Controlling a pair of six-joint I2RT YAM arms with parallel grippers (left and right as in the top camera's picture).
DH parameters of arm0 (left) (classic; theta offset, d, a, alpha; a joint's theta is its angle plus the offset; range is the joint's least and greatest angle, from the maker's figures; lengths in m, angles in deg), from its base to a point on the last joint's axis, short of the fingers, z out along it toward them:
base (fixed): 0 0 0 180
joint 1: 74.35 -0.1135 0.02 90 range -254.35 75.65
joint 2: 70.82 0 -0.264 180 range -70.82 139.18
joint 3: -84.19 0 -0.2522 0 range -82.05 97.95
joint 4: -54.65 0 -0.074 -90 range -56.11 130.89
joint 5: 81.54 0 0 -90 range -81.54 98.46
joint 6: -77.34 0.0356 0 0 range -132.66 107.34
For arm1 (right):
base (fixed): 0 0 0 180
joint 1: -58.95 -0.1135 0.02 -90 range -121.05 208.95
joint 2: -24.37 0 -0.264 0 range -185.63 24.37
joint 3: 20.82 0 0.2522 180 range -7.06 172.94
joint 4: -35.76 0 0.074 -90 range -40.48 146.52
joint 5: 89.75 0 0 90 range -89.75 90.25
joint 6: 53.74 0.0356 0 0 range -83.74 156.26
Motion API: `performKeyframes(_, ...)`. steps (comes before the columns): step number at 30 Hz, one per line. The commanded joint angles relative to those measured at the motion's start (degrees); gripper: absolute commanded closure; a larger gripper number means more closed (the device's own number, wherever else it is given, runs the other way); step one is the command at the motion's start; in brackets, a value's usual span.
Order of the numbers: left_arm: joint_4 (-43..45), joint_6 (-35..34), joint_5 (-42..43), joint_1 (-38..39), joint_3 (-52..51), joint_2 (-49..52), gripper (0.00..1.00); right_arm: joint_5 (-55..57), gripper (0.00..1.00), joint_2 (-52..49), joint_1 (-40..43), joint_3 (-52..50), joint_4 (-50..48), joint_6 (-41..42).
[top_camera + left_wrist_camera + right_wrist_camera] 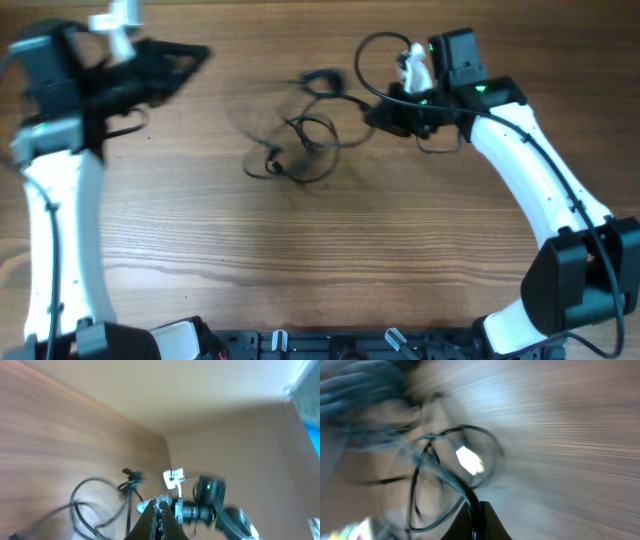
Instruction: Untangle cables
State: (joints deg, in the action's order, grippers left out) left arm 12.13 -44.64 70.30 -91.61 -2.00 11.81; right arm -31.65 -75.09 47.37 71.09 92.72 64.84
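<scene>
The cables [300, 130] hang as a loose tangle of thin black cords above the wooden table, mid-back. One cord runs right from the tangle into my right gripper [380, 116]. That gripper is shut on the cord, as the right wrist view [475, 510] shows, with blurred cable loops [427, 460] ahead of it. My left gripper [198, 53] is at the back left, well clear of the tangle. It points right and is shut with nothing visible in it. The left wrist view [160, 506] shows its closed jaws, with cable loops [75, 502] and a plug [129, 474] beyond.
The wooden table [330, 250] extends towards the front edge, where the arm bases stand [300, 345]. The right arm's white link [530, 170] crosses the right side. A thicker black wire loops near the right wrist [375, 45]. The wrist views are motion-blurred.
</scene>
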Motion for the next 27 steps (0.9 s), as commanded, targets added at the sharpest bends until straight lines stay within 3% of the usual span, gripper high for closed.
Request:
performKeyframes(1,-4.0,5.6,-7.2,-4.0,1.9,-3.2,0.96,13.2,0.96,-2.3,4.8,-1.8,1.4,-1.6)
performKeyframes(4,-8.0,7.5,-17.3,-4.1,1.9,-3.2,0.96,13.3,0.96,-2.3,8.5,-1.8,2.6,-5.1)
performKeyframes(8,-12.2,10.5,-19.5,-0.6,1.9,-3.0,0.96,-1.3,0.96,-2.3,10.7,-1.8,4.6,-20.3)
performKeyframes(16,-10.3,12.4,-28.8,16.3,1.9,-0.2,0.96,-6.8,0.94,-1.9,1.7,-1.8,12.6,-24.1)
performKeyframes(19,-9.6,12.1,-28.7,18.1,1.9,1.1,0.96,-6.6,0.82,0.2,-1.8,-1.7,13.0,-21.5)
performKeyframes(24,-9.6,12.3,-28.8,20.2,1.9,3.2,0.95,-5.1,0.34,6.4,-1.6,-1.5,12.1,-18.8)
performKeyframes(27,-8.7,12.3,-29.9,24.6,1.9,5.6,0.94,-1.4,0.26,10.9,-1.2,-1.5,11.4,-16.5)
